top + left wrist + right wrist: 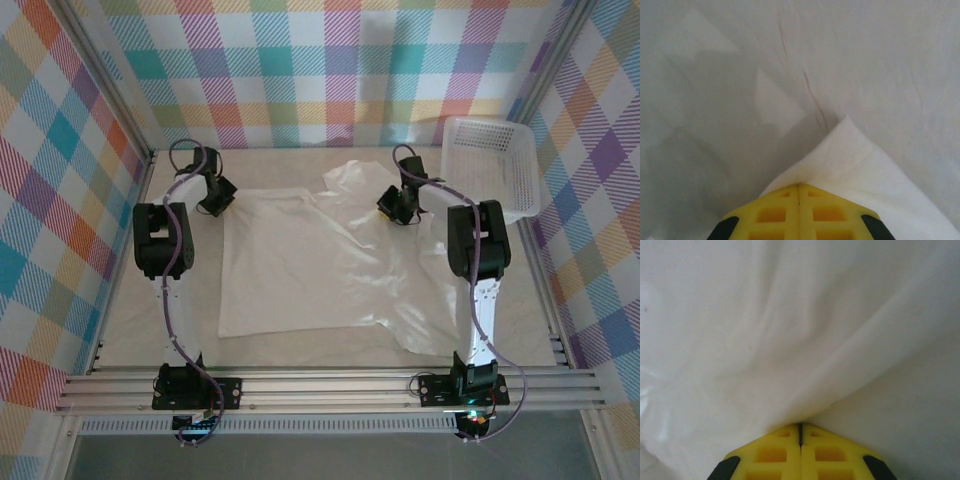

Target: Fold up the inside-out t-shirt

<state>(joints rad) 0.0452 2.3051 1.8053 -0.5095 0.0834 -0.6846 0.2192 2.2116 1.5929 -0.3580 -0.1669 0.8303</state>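
The white t-shirt (300, 270) lies spread out in the middle of the surface (130, 320). The left claw (213, 205) is at the shirt's far left corner, squeezed tight on a bit of the cloth. The right claw (397, 212) is at the far right side, pinching the cloth too. A white basket (490, 165) sits in the far right corner.

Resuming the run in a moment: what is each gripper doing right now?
Left gripper: shut on the t-shirt, at a raised fold.
Right gripper: shut on the t-shirt too.
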